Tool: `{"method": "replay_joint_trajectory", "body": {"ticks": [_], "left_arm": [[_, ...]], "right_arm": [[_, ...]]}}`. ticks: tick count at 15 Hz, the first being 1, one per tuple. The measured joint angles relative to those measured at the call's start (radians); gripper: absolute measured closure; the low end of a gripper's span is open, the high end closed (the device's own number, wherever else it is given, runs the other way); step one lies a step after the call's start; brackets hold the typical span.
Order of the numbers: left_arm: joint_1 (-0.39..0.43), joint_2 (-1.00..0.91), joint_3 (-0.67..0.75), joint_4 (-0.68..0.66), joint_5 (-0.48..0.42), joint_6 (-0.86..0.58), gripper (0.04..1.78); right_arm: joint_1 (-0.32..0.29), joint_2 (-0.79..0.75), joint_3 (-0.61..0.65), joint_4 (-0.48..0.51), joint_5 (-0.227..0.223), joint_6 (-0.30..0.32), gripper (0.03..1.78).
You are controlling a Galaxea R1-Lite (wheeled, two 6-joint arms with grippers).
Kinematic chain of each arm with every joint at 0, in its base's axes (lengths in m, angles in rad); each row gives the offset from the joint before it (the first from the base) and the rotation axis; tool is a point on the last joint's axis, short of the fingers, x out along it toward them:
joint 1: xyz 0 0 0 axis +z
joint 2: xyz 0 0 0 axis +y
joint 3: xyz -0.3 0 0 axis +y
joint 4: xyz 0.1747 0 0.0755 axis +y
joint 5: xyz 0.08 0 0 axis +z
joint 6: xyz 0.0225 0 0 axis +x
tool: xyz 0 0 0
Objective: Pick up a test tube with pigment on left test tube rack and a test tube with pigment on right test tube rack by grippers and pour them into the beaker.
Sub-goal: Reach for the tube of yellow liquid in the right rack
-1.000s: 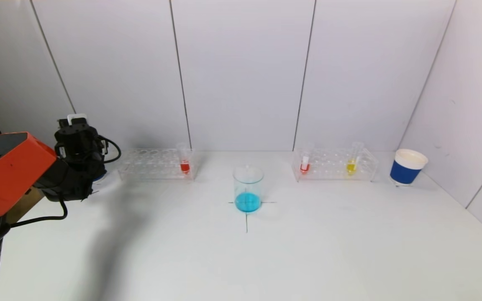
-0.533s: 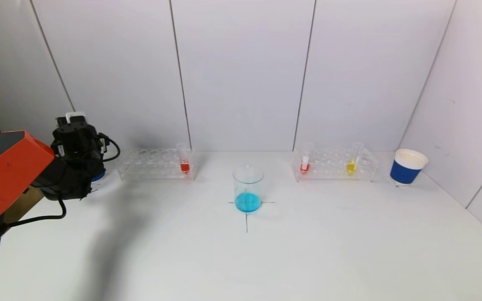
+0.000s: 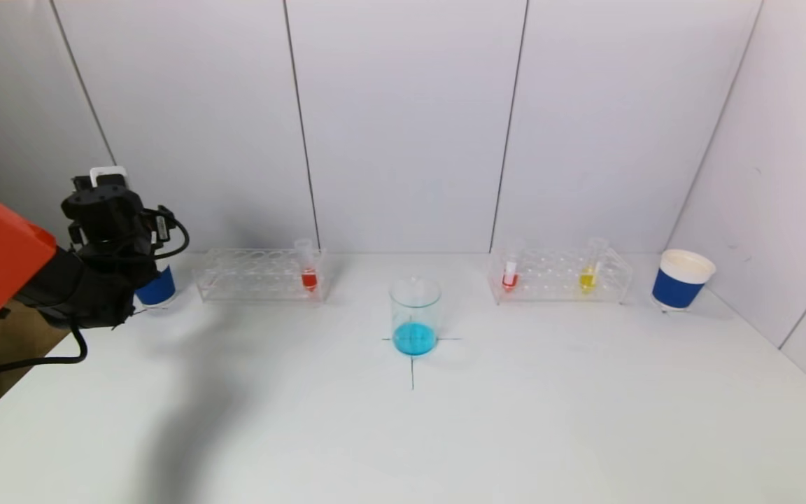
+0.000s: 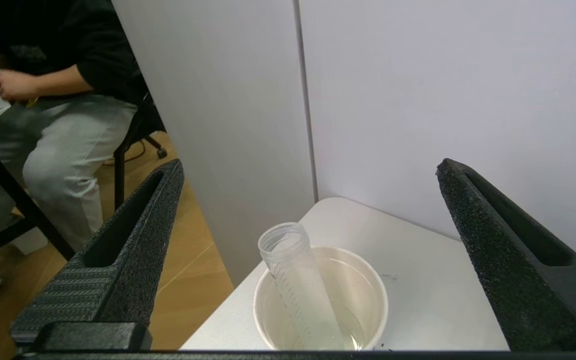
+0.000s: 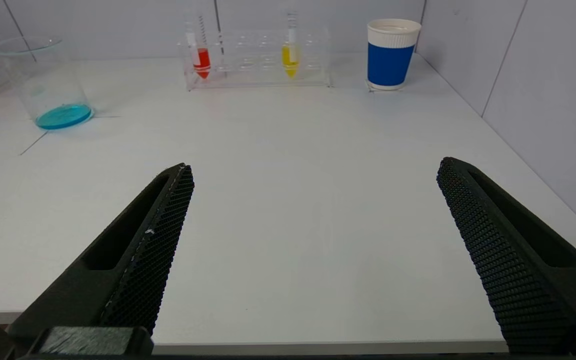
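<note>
Lighting's bright and even from overhead, kind of cool white all over. In the head view the black left arm throws a big soft shadow on the white tabletop, running to the lower left of the frame. The clear glass beaker with blue liquid only gets a faint shadow to its right. No real glare; the head view is a bit soft

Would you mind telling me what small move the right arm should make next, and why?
Probably advance the right gripper, jaws open and empty raised at the table's near edge, toward the right rack to take the red tube or the yellow tube. The beaker holds only blue liquid, and an emptied tube already leans in the cup below the open left gripper.
</note>
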Motion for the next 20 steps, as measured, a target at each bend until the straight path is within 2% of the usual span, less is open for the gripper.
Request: {"method": "replay_joint_trajectory", "body": {"ticks": [6, 9, 14, 20], "left_arm": [[-0.056, -0.397, 0.307, 0.013, -0.128, -0.008, 0.06], [-0.089, -0.612, 0.435, 0.076, -0.157, -0.021, 0.06], [-0.132, -0.972, 0.58, 0.337, -0.226, -0.079, 0.06], [-0.142, -1.406, 0.712, 0.689, -0.286, -0.091, 0.06]], "right_arm": [[0.0, 0.0, 0.0, 0.0, 0.0, 0.0, 0.04], [0.0, 0.0, 0.0, 0.0, 0.0, 0.0, 0.04], [0.0, 0.0, 0.0, 0.0, 0.0, 0.0, 0.04], [0.0, 0.0, 0.0, 0.0, 0.0, 0.0, 0.04]]}}
